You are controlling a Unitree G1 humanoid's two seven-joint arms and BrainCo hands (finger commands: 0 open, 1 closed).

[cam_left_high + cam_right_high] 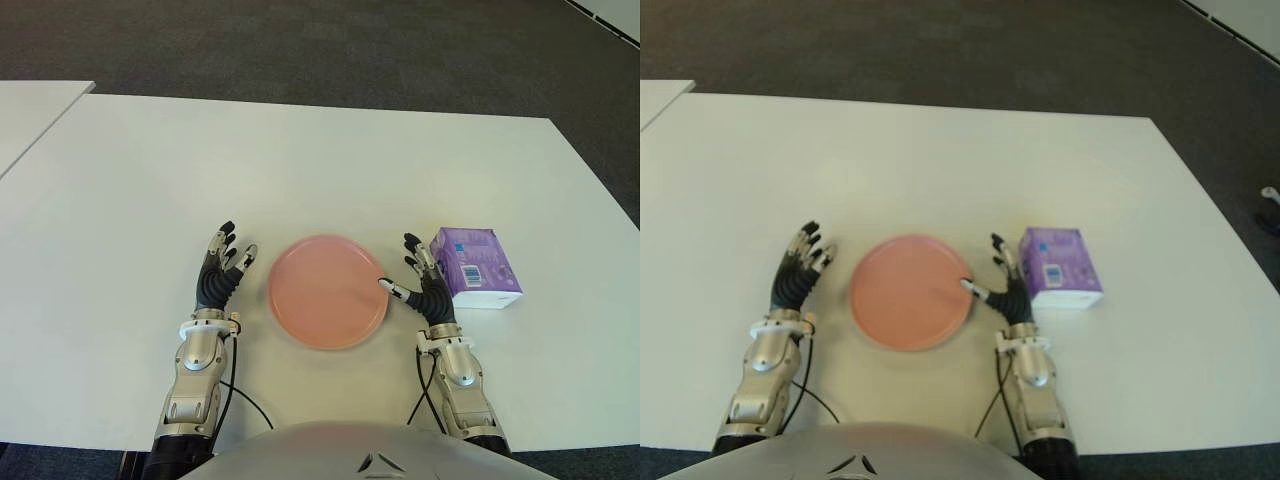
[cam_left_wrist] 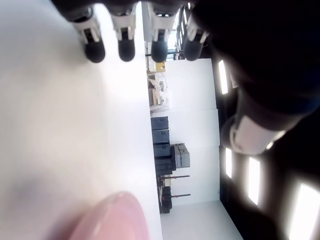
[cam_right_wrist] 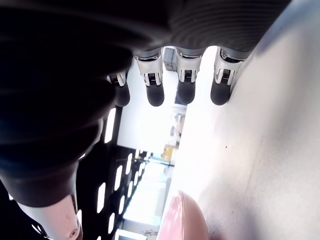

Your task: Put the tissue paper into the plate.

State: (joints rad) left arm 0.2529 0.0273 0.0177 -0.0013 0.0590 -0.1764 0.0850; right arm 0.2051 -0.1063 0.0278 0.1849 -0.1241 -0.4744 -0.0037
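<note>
A purple and white tissue pack (image 1: 474, 266) lies on the white table (image 1: 300, 160), just right of my right hand (image 1: 420, 278). The round pink plate (image 1: 327, 291) sits between my two hands and holds nothing. My right hand has its fingers spread and holds nothing; its thumb tip reaches the plate's right rim. My left hand (image 1: 222, 265) shows left of the plate, fingers extended and holding nothing. In the right wrist view the plate's rim (image 3: 186, 220) shows below the straight fingers (image 3: 155, 90).
A second white table (image 1: 30, 115) adjoins at the far left. Dark carpet (image 1: 300, 45) lies beyond the far edge. Black cables (image 1: 235, 385) run from both wrists toward the near table edge.
</note>
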